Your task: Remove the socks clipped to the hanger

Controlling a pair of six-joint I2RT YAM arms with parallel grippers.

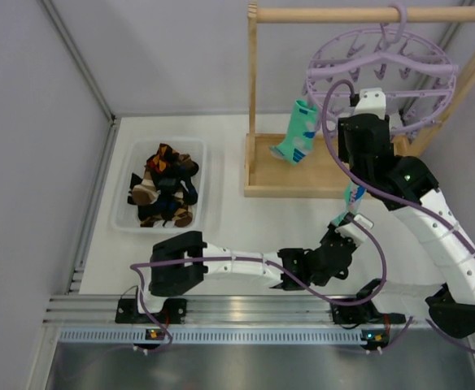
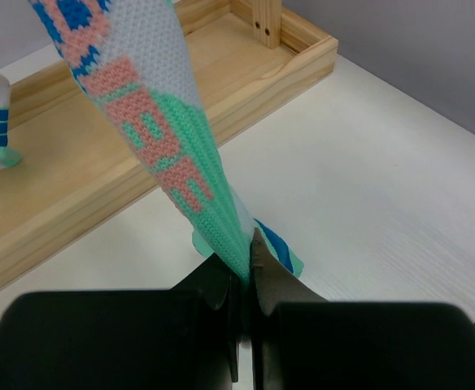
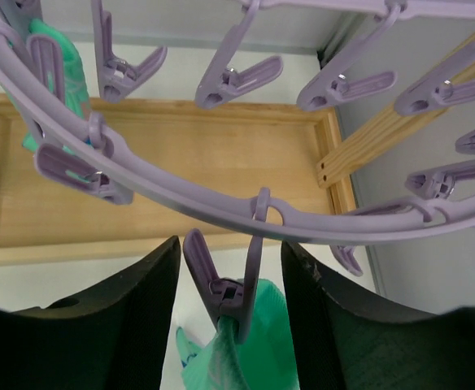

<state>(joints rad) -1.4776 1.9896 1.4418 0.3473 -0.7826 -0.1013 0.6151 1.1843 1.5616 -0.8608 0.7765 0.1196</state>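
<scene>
The lilac hanger [image 1: 420, 61] hangs by its hook from the wooden rail. A turquoise sock with pink, white and blue marks [image 2: 164, 138] hangs from one peg [image 3: 221, 284] at the ring's near edge; it also shows in the top view [image 1: 353, 195]. My left gripper [image 2: 250, 252] is shut on this sock's lower end, well above the table [image 1: 347, 226]. My right gripper [image 3: 229, 244] is open, one finger on each side of that peg, under the ring [image 3: 180, 203]. A second turquoise sock [image 1: 300, 134] hangs at the ring's left side.
A white bin [image 1: 120, 185] at the left holds several dark patterned socks [image 1: 163, 183]. The wooden rail frame has a tray-like base [image 1: 262, 175] under the hanger. Several empty pegs [image 3: 237, 73] dangle above my right gripper. A wall stands close on the right.
</scene>
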